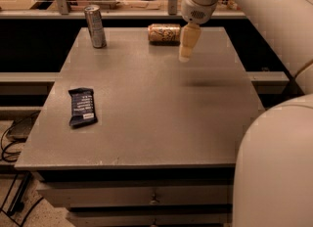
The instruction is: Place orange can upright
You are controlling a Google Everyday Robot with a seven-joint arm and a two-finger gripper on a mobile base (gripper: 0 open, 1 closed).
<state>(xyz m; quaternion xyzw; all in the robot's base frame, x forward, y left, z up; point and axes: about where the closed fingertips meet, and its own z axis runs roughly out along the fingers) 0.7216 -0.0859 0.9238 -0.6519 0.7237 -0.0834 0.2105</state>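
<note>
currently one orange can [164,33] lies sideways, long axis along the table's [156,143] far edge; one upright silver can [95,26], one snack bar [82,106]; gripper [185,56] hovers just right of the orange can, open and holding nothing.

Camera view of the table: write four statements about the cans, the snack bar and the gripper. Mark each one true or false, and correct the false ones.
1. The orange can lies on its side near the far edge of the table. True.
2. The gripper is holding the orange can. False: the gripper hangs above the table just to the right of the can, which lies on the tabletop.
3. The slim silver can stands upright at the far left. True.
4. The dark snack bar lies against the orange can. False: it lies well apart from it, on the left side of the table and nearer the front.
</note>
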